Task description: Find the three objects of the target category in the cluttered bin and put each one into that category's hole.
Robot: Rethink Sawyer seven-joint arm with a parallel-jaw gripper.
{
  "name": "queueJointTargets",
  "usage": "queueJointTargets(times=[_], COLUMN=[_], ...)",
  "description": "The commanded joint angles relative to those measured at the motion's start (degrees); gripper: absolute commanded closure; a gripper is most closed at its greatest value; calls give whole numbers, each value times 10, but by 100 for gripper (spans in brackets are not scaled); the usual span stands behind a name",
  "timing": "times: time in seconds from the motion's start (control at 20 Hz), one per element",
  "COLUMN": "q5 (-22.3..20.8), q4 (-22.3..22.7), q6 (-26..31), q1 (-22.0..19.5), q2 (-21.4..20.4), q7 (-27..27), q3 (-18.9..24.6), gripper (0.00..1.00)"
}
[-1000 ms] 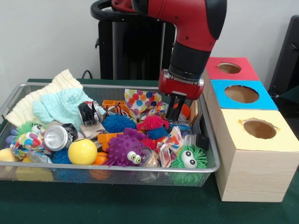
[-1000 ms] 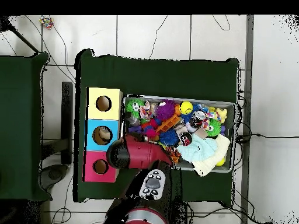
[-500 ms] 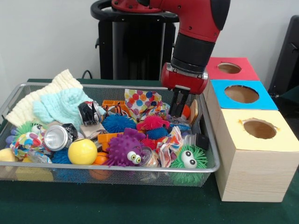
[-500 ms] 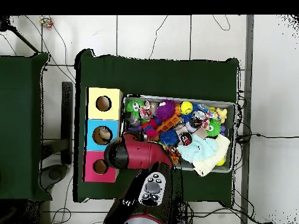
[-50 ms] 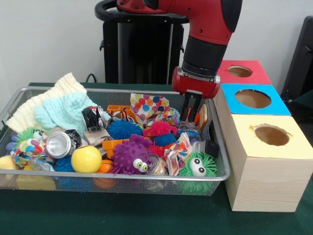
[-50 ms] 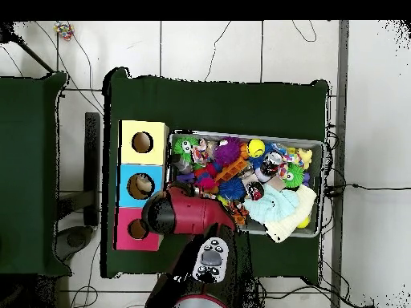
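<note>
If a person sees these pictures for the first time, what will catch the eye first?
Probably the big red arm, its gripper hanging over the bin's right end. Next, the wire bin crammed with bright toys: a purple spiky ball with googly eyes near the front, a yellow ball left of it. Beside the bin stand three boxes with holes: yellow, blue and red.

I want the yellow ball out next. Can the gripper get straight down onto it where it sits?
Probably yes. The yellow ball lies on top of the clutter by the bin's front rim, nothing over it. The gripper hangs at the bin's other end and would have to cross first.
</note>
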Motion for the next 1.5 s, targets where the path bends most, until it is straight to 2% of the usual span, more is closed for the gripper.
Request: queueJointTargets(times=[0.05,0.5,0.75,0.95,1.15,1.5], q5=[-10,-10,-13,-17,1,6], q4=[29,15,-5,-26,-56,-62], q6=[21,20,12,-2,-26,-65], q1=[-20,-25,-17,-21,-3,5], q2=[-8,-2,23,68,119,159], q7=[67,62,61,56,80,98], q3=[63,64,59,61,36,29], gripper=[0,0,0,0,0,0])
